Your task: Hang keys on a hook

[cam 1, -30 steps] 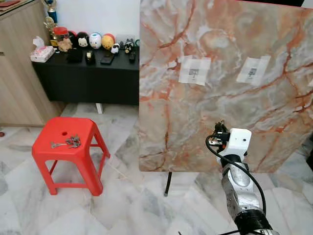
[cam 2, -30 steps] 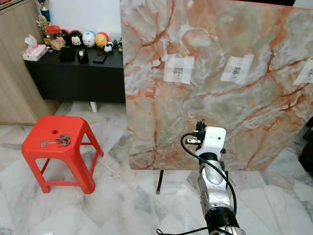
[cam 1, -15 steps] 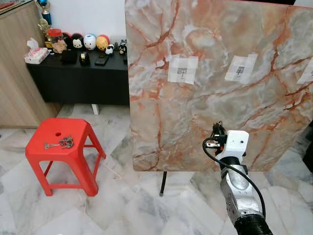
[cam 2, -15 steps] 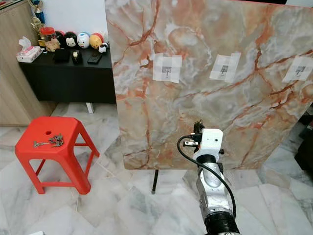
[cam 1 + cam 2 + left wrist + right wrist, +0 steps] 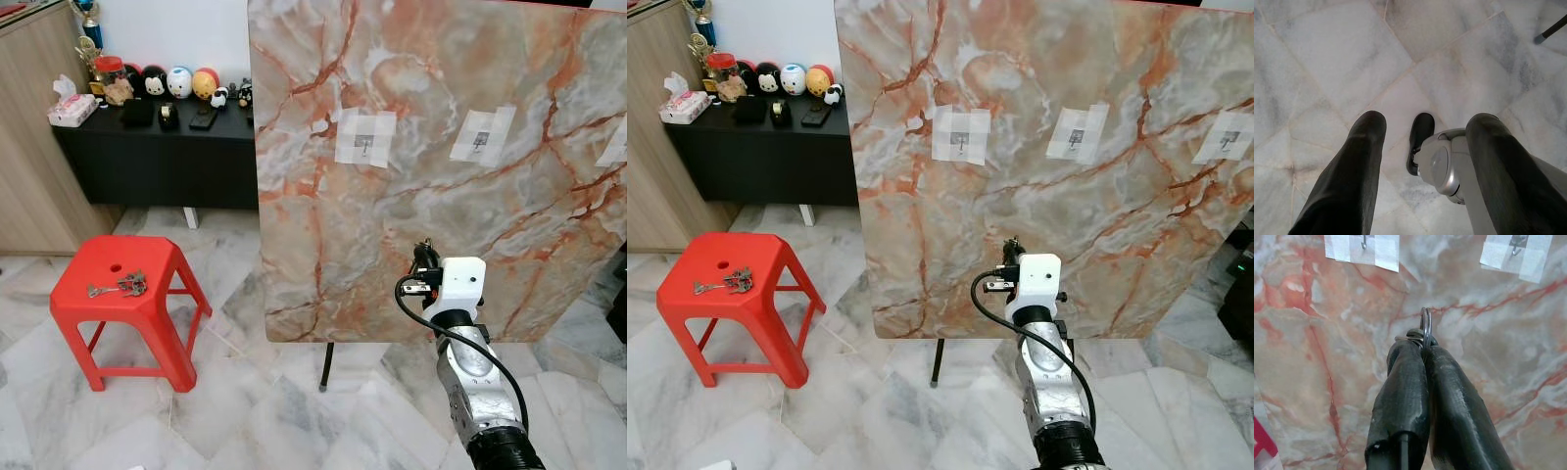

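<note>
While the right gripper (image 5: 1424,350) pinches a key ring (image 5: 1424,328) tight | it's facing the marble board (image 5: 441,166), hooks (image 5: 1364,242) above | left gripper (image 5: 1425,142) hangs spread over floor

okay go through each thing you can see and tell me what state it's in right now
right pincer: shut on key ring, raised toward marble board
key ring: pinched, not yet hung
hooks: taped on, bare
left pincer: open, over floor
keys on stool: lying loose
</note>
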`<state>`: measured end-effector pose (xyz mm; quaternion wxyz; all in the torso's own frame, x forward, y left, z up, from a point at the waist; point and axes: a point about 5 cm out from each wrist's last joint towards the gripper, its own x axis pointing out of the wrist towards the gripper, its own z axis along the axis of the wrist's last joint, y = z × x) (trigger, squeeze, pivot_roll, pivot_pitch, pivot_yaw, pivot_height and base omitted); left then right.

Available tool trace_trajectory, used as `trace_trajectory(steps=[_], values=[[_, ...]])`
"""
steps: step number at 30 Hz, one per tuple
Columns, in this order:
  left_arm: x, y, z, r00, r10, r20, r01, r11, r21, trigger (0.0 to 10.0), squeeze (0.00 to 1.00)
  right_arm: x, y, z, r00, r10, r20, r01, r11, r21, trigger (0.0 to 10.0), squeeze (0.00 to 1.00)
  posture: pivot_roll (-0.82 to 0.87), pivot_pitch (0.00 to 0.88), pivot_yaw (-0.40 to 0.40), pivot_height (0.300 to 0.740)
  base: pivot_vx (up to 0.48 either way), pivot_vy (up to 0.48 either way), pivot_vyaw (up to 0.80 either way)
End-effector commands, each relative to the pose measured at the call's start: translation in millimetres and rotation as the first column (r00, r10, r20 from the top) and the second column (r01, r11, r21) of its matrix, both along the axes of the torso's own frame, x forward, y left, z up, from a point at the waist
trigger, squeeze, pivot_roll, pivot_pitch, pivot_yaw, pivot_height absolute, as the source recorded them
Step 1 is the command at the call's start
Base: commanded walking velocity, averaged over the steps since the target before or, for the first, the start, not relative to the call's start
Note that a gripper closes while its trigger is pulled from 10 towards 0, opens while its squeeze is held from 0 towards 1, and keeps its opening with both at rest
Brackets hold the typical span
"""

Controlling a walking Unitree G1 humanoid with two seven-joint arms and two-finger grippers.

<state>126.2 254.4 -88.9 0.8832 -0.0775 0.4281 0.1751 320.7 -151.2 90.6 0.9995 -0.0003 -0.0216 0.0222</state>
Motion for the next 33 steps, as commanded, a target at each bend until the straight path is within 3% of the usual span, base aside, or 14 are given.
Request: trace_trajectory(steps=[1,7,14,20,23,33], values=[[-0.5,-4.4,-2,1.000,0.000,-0.005,0.000,1.000,-0.008,10.0,0.00,0.7,0.8,7,1.000,0.017,0.024,-0.016,0.999,-0.030,10.0,0.00,0.14,0.000,-0.085,0.740,0.281,0.000,0.00],[-2.7,0.3,-1,1.000,0.006,-0.005,-0.006,1.000,-0.002,10.0,0.00,1.3,0.8,8,1.000,0.018,0.020,-0.017,1.000,-0.022,10.0,0.00,0.14,0.000,-0.084,0.740,0.296,0.000,0.00],[-5.5,19.1,5,1.000,0.017,0.016,-0.017,1.000,0.014,10.0,0.00,1.2,5.3,9,0.999,0.048,0.020,-0.047,0.999,-0.007,10.0,0.00,0.14,0.000,-0.081,0.740,0.313,0.000,0.00],[-7.2,21.2,5,1.000,0.016,0.017,-0.016,1.000,0.016,10.0,0.00,0.9,6.8,10,0.998,0.056,0.020,-0.056,0.998,-0.008,10.0,0.00,0.14,0.000,-0.079,0.740,0.262,0.000,0.00],[-6.8,16.7,4,1.000,0.009,0.014,-0.009,1.000,0.012,10.0,0.00,0.7,7.2,10,0.998,0.059,0.019,-0.059,0.998,-0.008,10.0,0.00,0.14,0.000,-0.079,0.740,0.000,0.000,0.00],[9.3,-22.3,-3,1.000,-0.030,0.008,0.031,0.999,-0.016,10.0,0.00,0.4,5.8,11,0.999,0.040,0.019,-0.040,0.999,-0.008,10.0,0.00,0.14,0.000,-0.077,0.740,0.000,0.000,0.00]])
